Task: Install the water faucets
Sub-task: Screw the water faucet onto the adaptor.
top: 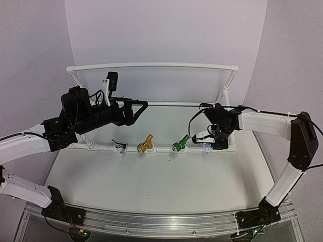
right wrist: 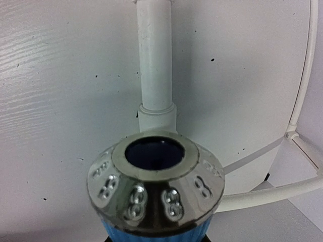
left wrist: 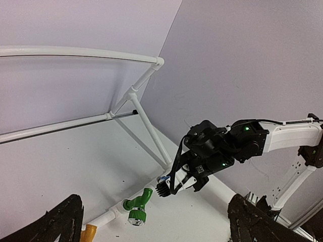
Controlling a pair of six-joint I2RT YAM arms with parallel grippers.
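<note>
Right hand (top: 214,140) closed on the blue faucet (top: 207,145), holding it at the right end of the front pipe of the white pipe frame (top: 151,65), toward the right edge of the desk (top: 161,194). Right wrist view: the blue faucet's round metallic nozzle (right wrist: 155,181) fills the lower middle, opening facing the camera, ribbed blue body just below it. A white pipe stub with a collar (right wrist: 156,116) sits directly behind it. Cannot tell if the faucet is seated in the fitting.

Left hand (top: 139,112) wide open, nothing in it, up off the desk, behind the front pipe on the left-centre side, pointing toward the right arm. Left wrist view: both dark fingertips (left wrist: 63,222) at the bottom corners, far apart, with the right hand in frame between them.

The other three faucets sit along the front pipe, across the middle of the desk, spaced apart. From the left: silver faucet (top: 119,146), yellow faucet (top: 145,145), green faucet (top: 179,143). Green is nearest to the blue one, nozzle angled toward the near edge. The frame's back rail runs along the far edge.
</note>
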